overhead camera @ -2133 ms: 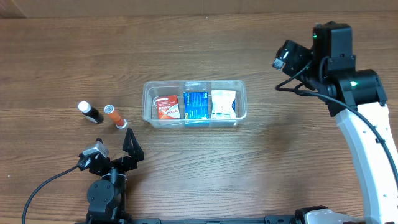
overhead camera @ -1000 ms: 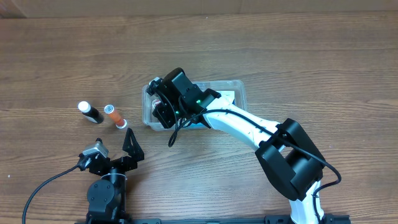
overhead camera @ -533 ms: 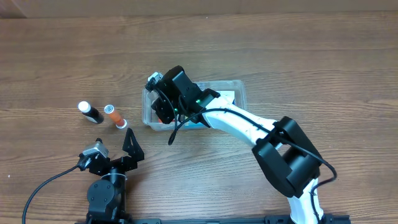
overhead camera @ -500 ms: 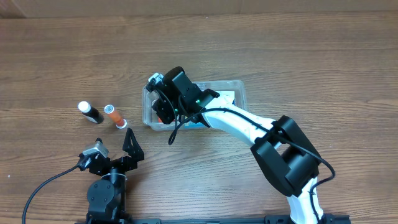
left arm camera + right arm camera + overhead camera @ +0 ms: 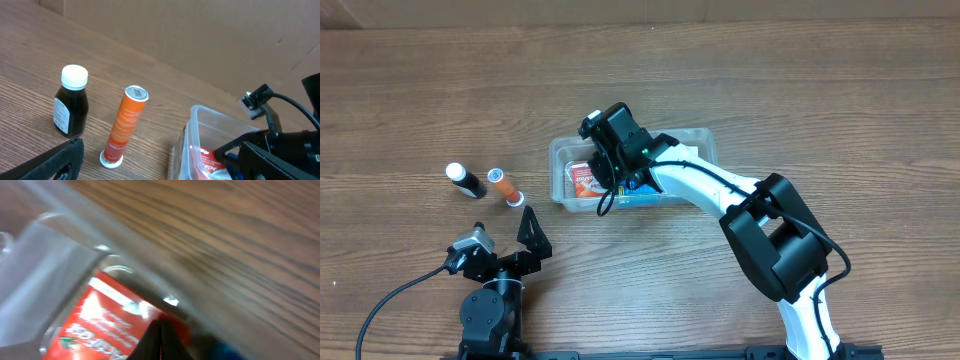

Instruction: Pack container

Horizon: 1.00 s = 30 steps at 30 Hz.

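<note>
The container (image 5: 554, 175) is set mid-bench, with a red box (image 5: 582, 180) kept at its 9 o'clock end. The right gripper (image 5: 161, 332) is poised over that box, its fingers seen pressed together. The left gripper (image 5: 160, 150) is parked at 7 o'clock of the container, its fingers spread apart.

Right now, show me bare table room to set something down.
Bare wood lies right of the container and beyond its far side. Crowded: inside it, under the right gripper, and left, by the orange tube and dark bottle.
</note>
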Available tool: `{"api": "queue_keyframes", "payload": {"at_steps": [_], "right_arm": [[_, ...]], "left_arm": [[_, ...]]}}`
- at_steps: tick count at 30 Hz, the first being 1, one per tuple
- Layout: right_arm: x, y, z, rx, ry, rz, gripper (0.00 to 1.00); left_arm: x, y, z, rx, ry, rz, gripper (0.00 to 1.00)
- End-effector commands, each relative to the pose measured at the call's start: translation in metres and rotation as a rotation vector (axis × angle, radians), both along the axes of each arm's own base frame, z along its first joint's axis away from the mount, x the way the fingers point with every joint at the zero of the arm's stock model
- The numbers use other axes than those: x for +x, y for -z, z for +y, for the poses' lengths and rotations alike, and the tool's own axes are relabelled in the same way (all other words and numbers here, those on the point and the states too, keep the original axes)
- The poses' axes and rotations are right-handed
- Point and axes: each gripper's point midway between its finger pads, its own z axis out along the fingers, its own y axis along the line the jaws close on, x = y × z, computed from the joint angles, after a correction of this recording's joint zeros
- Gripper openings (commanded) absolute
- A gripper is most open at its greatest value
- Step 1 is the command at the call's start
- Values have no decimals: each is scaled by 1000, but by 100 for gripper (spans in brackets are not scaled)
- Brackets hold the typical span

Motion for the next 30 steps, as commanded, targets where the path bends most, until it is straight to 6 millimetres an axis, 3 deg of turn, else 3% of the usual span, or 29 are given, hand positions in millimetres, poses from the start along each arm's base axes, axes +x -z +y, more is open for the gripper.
{"api": "queue_keyframes", "payload": {"at_steps": [1, 5, 9, 11, 14, 15, 18, 19, 22, 23, 26, 30], "right_arm": [[20, -6, -19, -74, 69, -44, 4], [23, -48, -9, -17, 59, -57, 4], [24, -120, -12, 48, 69, -132, 4], [22, -161, -25, 72, 97, -182, 4], [28, -212, -88, 75, 327, -216, 5], [28, -227, -116, 93, 420, -201, 13], [26, -268, -232, 190, 799, -141, 41], [21, -279, -280, 220, 932, -128, 51], [9, -288, -347, 295, 1065, -75, 78], [3, -281, -373, 296, 1126, -36, 100], [-4, -275, -399, 279, 1199, -16, 100], [-5, -275, -404, 280, 1212, -18, 100]], "left_arm": [[-1, -2, 0, -6, -5, -10, 100], [-1, -2, 0, -6, -6, -10, 100], [-1, -2, 0, -6, -6, -10, 100], [-1, -2, 0, -6, -6, -10, 100], [-1, -2, 0, -6, -6, -10, 100], [-1, -2, 0, -6, -6, -10, 100], [-1, -2, 0, -6, -6, -10, 100], [-1, -2, 0, -6, -6, -10, 100], [-1, -2, 0, -6, -5, -10, 100], [-1, -2, 0, -6, -6, -10, 100], [-1, -2, 0, -6, -6, -10, 100], [-1, -2, 0, -6, -6, -10, 100]]}}
